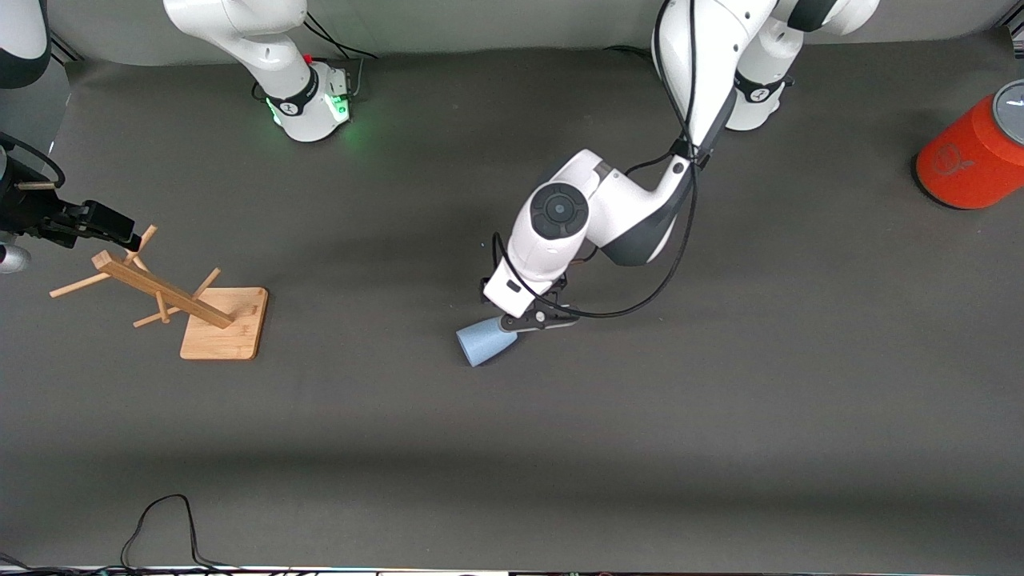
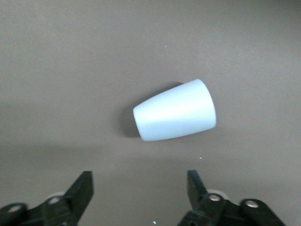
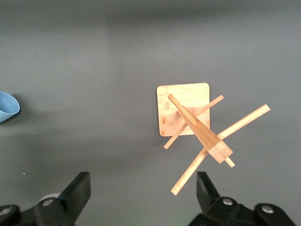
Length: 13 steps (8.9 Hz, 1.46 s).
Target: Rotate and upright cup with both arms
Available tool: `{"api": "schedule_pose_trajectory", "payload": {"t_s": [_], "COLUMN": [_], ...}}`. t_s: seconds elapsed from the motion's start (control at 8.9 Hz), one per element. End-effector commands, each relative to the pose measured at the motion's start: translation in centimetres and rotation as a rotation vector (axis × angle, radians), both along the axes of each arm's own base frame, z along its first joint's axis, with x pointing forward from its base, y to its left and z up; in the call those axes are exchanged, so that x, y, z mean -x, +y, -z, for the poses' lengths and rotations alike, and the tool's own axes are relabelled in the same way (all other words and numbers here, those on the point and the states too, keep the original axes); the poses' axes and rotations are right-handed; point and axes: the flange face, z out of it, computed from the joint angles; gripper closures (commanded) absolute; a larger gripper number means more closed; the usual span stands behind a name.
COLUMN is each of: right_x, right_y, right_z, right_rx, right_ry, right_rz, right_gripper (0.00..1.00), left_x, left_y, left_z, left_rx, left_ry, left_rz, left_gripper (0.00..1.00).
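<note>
The pale-blue cup [image 1: 484, 342] lies on its side on the dark table, its wide mouth turned toward the wooden rack. In the left wrist view the cup [image 2: 175, 111] rests apart from the fingertips [image 2: 85, 187]. My left gripper [image 1: 516, 323] hovers well above the cup, open, with nothing between its fingers; the same left gripper [image 2: 139, 186] stands wide in its own wrist view. My right gripper [image 1: 120, 233] waits open above the wooden rack, holding nothing. The right gripper [image 3: 141, 188] looks down on the rack, and the cup [image 3: 7, 106] shows at that view's edge.
A wooden peg rack [image 1: 164, 293] stands on a square bamboo base [image 1: 226, 324] toward the right arm's end; the rack [image 3: 197, 127] also appears under the right wrist. A large orange cylinder [image 1: 970, 158] with a grey lid lies at the left arm's end. A black cable [image 1: 160, 520] loops at the front edge.
</note>
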Motion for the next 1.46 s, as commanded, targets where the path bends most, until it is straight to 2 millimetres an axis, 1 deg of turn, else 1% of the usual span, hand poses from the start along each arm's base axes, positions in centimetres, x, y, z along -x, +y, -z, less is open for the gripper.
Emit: {"api": "schedule_pose_trajectory", "payload": {"t_s": [0.0,0.11,0.22,0.34,0.45,0.56,0.67,0.79,0.9,1.12,1.24,1.35], "right_x": [-0.1,-0.1,-0.1,-0.1,-0.1,-0.1,-0.1,-0.1,-0.1,-0.1,-0.1,-0.1], "right_y": [0.2,0.2,0.2,0.1,0.2,0.1,0.1,0.1,0.0,-0.1,-0.1,-0.1], "right_z": [-0.4,-0.4,-0.4,-0.4,-0.4,-0.4,-0.4,-0.4,-0.4,-0.3,-0.2,-0.2], "right_rx": [-0.006,-0.006,-0.006,-0.006,-0.006,-0.006,-0.006,-0.006,-0.006,-0.006,-0.006,-0.006], "right_ry": [-0.011,-0.011,-0.011,-0.011,-0.011,-0.011,-0.011,-0.011,-0.012,-0.011,-0.009,-0.009], "right_rz": [-0.002,-0.002,-0.002,-0.001,-0.002,-0.002,-0.002,-0.002,-0.002,-0.001,-0.001,-0.001], "right_gripper": [0.0,0.0,0.0,0.0,0.0,0.0,0.0,0.0,0.0,0.0,0.0,0.0], "left_x": [-1.8,-2.7,-3.4,-4.4,-6.0,-6.8,-6.4,-5.6,-5.5,-4.7,-4.6,-3.8], "left_y": [-2.4,-2.9,-3.4,-3.3,-3.3,-3.6,-4.4,-5.3,-5.4,-6.3,-6.4,-7.1], "left_z": [0.3,0.3,-0.6,-0.4,0.2,2.6,4.7,6.6,8.0,8.2,8.5,9.1], "left_rx": [0.028,0.03,0.037,0.035,0.054,0.078,0.075,0.018,-0.017,-0.088,-0.128,-0.157], "left_ry": [-0.032,-0.056,-0.088,-0.128,-0.195,-0.242,-0.271,-0.303,-0.323,-0.369,-0.4,-0.419], "left_rz": [-0.095,-0.117,-0.123,-0.118,-0.127,-0.138,-0.127,-0.091,-0.076,-0.01,0.027,0.064], "left_gripper": [0.0,0.0,0.0,0.0,0.0,0.0,0.0,0.0,0.0,0.0,0.0,0.0]}}
